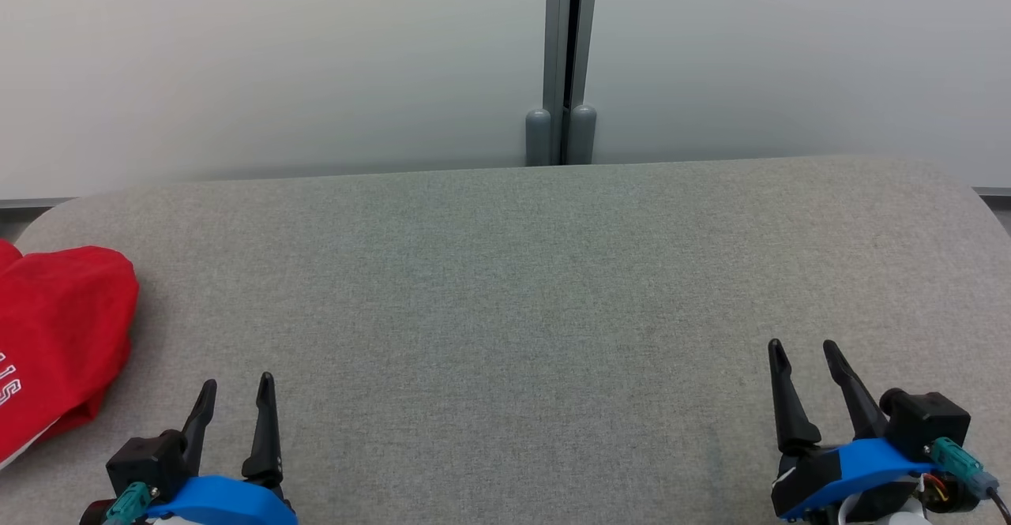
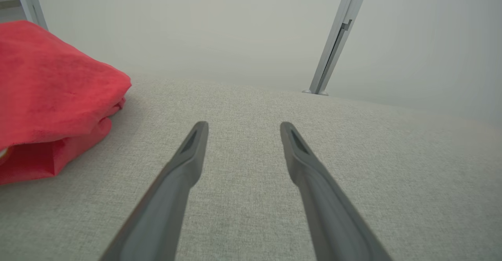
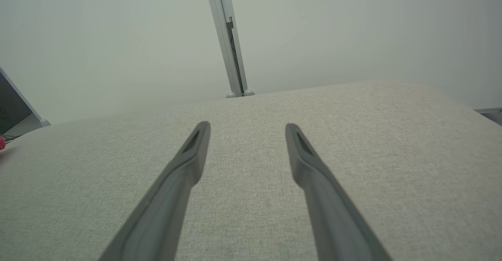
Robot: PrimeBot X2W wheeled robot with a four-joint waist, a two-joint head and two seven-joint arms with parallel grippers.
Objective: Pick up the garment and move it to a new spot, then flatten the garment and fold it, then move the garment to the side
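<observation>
A red garment [image 1: 59, 335] with white lettering lies folded in layers at the far left edge of the grey fabric table [image 1: 521, 288]; in the left wrist view the garment [image 2: 51, 100] sits to the upper left of my fingers. My left gripper [image 1: 237, 387] stands open at the lower left, just right of the garment and not touching it, nothing between its fingers [image 2: 192, 151]. Far across the table at the lower right, my right gripper [image 1: 802, 349] is open and empty too, above bare fabric [image 3: 251, 198].
A pale wall runs behind the table, with a grey vertical post [image 1: 562, 59] at its middle. The table's rounded far corners and back edge are in view. A sliver of red [image 3: 1, 143] shows at the left edge of the right wrist view.
</observation>
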